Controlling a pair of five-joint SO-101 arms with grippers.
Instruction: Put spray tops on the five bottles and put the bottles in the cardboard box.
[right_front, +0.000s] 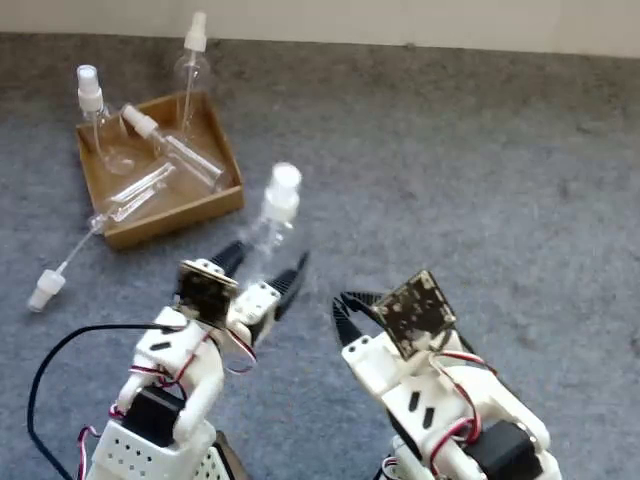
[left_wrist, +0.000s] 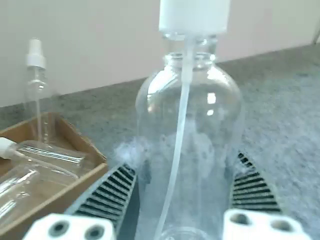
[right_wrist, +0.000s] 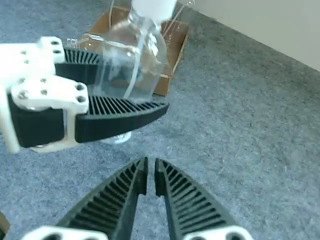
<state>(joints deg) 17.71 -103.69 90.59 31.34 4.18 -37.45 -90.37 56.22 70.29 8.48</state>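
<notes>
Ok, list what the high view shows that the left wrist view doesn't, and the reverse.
High view adds: a loose spray top on the carpet beside the cardboard box, and the right arm. Left wrist view adds: the dip tube running down inside the bottle. Both: the left gripper shut on that bottle, and the box with bottles inside.

The grey table (right_front: 480, 150) is being looked down on from a fixed high camera, facing the pale wall (right_front: 400, 20). The spray bottle (left_wrist: 190, 150) is being viewed very closely from the left wrist, facing the cardboard box (left_wrist: 60, 195). Both are also being seen from the right wrist, farther back.
</notes>
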